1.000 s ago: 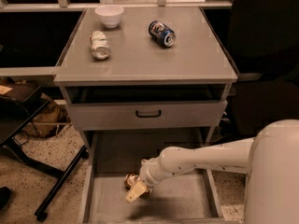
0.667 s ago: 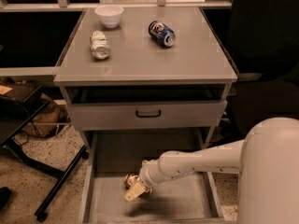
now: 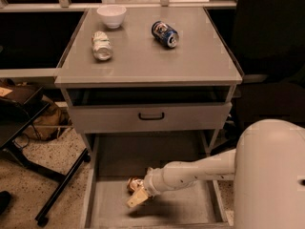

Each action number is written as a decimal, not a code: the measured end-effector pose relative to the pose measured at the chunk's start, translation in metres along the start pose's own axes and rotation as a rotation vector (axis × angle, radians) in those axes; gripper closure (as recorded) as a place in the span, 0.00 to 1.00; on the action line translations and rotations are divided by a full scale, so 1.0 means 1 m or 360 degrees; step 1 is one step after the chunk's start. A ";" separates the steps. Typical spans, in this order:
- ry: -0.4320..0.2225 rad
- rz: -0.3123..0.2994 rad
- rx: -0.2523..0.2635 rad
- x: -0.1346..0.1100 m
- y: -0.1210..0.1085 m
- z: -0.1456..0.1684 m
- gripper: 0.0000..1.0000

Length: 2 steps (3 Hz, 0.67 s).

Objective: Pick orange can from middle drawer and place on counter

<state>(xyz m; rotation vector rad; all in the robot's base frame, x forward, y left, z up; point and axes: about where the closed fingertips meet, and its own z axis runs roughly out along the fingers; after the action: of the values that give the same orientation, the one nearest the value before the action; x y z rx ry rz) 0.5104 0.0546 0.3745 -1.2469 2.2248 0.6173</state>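
The orange can (image 3: 134, 183) lies on the floor of the open middle drawer (image 3: 190, 213), left of its middle. My gripper (image 3: 137, 194) reaches down into the drawer from the right on a white arm. Its tan tip is right at the can, touching or nearly touching its near side. Part of the can is hidden behind the gripper. The grey counter (image 3: 147, 61) is the cabinet's top, above and behind the drawer.
On the counter lie a silver-white can (image 3: 101, 45) and a blue can (image 3: 165, 34), with a white bowl (image 3: 112, 15) at the back. A grey drawer with a black handle (image 3: 151, 116) sits closed above the middle drawer. Black chair legs (image 3: 52, 194) stand at left.
The gripper and the can stay in almost the same place in the drawer. The arm has shifted only slightly.
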 end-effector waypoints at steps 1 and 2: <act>-0.0005 0.0022 -0.0011 0.007 -0.001 0.009 0.18; -0.0005 0.0023 -0.0011 0.007 -0.001 0.010 0.41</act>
<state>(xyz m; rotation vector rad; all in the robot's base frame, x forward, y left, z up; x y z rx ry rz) 0.5104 0.0554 0.3625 -1.2339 2.2326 0.6326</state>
